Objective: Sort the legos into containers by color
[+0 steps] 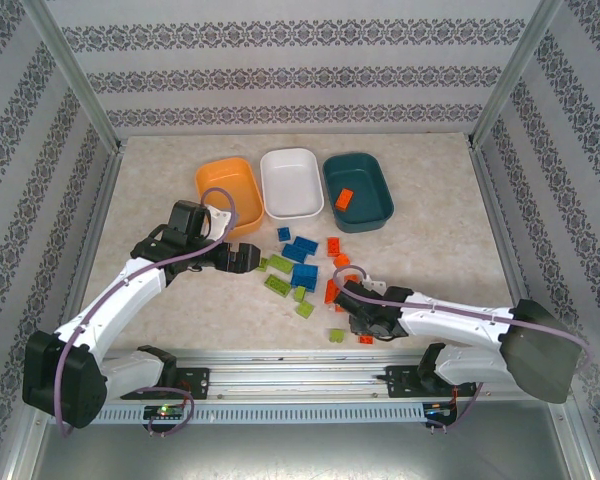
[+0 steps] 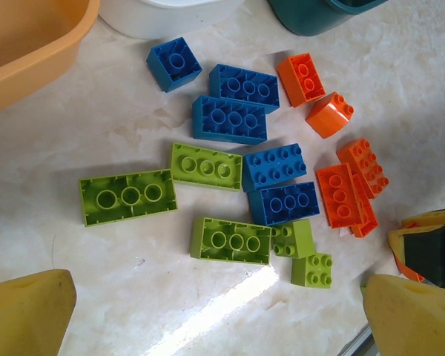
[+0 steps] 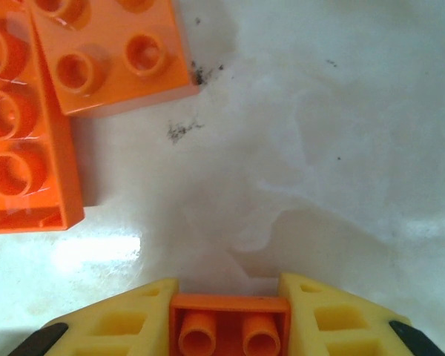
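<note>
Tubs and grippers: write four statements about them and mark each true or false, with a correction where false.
1. The dark teal tub holds one orange brick. True.
2. The right gripper grips a blue brick. False: it is shut on a small orange brick.
3. The white tub stands between the orange tub and the dark teal tub. True.
4. The left gripper is shut on a green brick. False: it is open, holding nothing.
</note>
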